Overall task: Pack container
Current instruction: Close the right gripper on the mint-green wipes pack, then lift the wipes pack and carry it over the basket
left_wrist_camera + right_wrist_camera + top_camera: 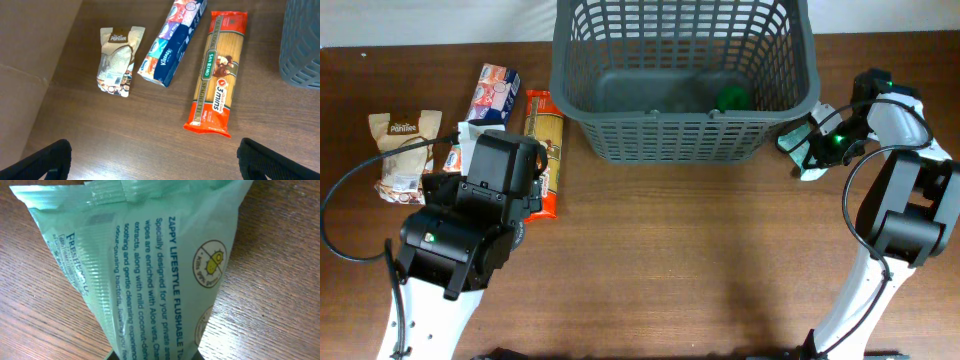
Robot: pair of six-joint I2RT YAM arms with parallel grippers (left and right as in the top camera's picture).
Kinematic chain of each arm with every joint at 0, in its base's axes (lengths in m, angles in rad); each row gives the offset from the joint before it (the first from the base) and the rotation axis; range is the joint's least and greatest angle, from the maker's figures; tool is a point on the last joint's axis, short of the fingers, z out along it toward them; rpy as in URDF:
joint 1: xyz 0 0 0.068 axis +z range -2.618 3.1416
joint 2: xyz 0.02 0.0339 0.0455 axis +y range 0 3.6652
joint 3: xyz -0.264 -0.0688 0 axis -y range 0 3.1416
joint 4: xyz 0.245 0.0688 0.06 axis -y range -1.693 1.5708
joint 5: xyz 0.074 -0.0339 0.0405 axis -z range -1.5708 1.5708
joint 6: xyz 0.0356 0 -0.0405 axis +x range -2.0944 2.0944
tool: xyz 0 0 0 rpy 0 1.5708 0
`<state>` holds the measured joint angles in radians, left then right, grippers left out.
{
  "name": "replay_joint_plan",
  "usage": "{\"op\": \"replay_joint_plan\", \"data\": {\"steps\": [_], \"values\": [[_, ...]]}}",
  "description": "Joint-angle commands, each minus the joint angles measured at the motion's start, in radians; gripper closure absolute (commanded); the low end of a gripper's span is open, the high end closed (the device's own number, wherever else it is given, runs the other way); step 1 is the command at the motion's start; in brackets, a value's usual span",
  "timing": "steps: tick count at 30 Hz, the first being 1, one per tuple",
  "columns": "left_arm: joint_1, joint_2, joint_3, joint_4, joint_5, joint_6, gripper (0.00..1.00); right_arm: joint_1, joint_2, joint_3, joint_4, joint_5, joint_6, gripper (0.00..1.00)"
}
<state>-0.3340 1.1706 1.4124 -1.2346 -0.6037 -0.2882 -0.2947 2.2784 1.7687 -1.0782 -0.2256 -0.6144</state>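
The left fingers [47, 162] stand spread wide and empty above the brown wooden counter [150, 125]; below them lie a long red-and-orange spaghetti packet [216, 75], a blue-and-white tissue pack [172, 42] and a small beige stand-up pouch [116, 60], all flat and apart from one another. The right fingers [823, 147] are almost wholly hidden behind a pale green film packet of wipes [150, 265]; it narrows toward them as if pinched, though whether they are pressed on it I cannot tell. That packet is just beside the near right corner of the large dark grey plastic lattice basket [660, 135], which sits at the far middle of the counter with one green item [732, 97] on its floor.

The basket looks stiff, light for its bulk and steady on its base; its thick rim would be the place to take hold if it had to be shifted; more likely it need only receive. The wipes packet looks soft and slick; a grip on its crimped end seam seems safest.
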Motion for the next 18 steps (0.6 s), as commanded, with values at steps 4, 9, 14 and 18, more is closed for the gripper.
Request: {"op": "replay_joint_plan", "data": {"steps": [4,9,14,18], "values": [[0.005,-0.005,0.017,-0.001,-0.02,-0.017,0.01,-0.028,0.028,0.057,0.013,0.016,0.14,0.96],[0.005,-0.005,0.017,-0.001,-0.021,-0.017,0.01,-0.077,0.028,0.183,-0.013,0.013,0.233,0.96],[0.005,-0.005,0.017,-0.001,-0.021,-0.017,0.01,-0.132,0.028,0.349,-0.087,0.013,0.303,0.96],[0.005,-0.005,0.017,-0.001,-0.021,-0.017,0.01,-0.174,0.028,0.523,-0.191,0.012,0.344,0.96]]}}
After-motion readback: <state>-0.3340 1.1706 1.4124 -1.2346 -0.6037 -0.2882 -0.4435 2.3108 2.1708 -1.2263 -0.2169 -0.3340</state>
